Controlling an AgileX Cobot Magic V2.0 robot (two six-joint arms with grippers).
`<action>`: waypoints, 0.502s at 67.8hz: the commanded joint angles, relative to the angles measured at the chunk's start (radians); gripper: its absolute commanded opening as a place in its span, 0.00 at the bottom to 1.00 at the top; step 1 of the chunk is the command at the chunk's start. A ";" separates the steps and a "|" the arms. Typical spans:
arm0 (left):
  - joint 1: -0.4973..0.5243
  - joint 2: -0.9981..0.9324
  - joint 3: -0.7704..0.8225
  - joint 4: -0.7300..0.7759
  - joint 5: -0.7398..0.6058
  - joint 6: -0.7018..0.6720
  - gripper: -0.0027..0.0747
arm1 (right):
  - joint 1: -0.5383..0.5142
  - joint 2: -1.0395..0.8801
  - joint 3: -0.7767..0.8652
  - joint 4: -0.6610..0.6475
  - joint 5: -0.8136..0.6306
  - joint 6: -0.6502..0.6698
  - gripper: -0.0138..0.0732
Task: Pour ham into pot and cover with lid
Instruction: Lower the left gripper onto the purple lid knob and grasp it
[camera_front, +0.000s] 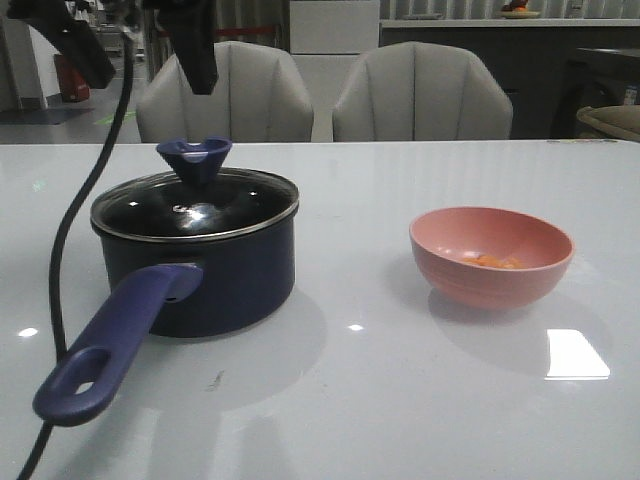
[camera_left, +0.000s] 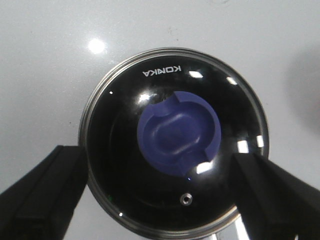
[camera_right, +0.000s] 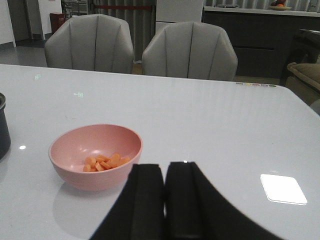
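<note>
Nearest the front camera, the pot's long purple-blue handle (camera_front: 115, 340) reaches toward the near edge of the bench (camera_front: 400, 400), its oval hole at the tip. Its pot (camera_front: 200, 270), dark navy and round, stands on the left half of the bench, and the lid (camera_front: 195, 205) sits squarely on it, clear glass in a thin metal rim with a flared dark-blue knob (camera_front: 194, 158) on top. What is inside the pot cannot be made out through the dark glass. The ham (camera_front: 495, 262) lies as a small heap of orange-pink pieces in the bottom of a pink bowl (camera_front: 490, 255), which stands well apart from the pot on the right half of the bench.

Glossy and pale grey, the bench throws back bright ceiling reflections. Beyond its far edge stand two grey upholstered chairs (camera_front: 325, 95), with dark cabinets and a counter behind them.

Above the pot hangs the left end effector (camera_left: 160, 195), its two black fingers (camera_left: 42, 192) spread wide on either side of the lid, touching nothing. A black cable (camera_front: 90, 190) hangs down at the left edge of the bench, beside the pot. The right end effector (camera_right: 164, 200) hovers near the bowl with its fingers pressed together, holding nothing.
</note>
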 joint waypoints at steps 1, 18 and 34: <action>-0.022 0.024 -0.108 0.038 0.016 -0.057 0.85 | -0.002 -0.021 -0.005 -0.009 -0.076 0.000 0.35; -0.022 0.123 -0.218 -0.005 0.075 -0.105 0.85 | -0.002 -0.021 -0.005 -0.009 -0.076 0.000 0.35; -0.009 0.171 -0.247 0.004 0.129 -0.155 0.85 | -0.002 -0.021 -0.005 -0.009 -0.076 0.000 0.35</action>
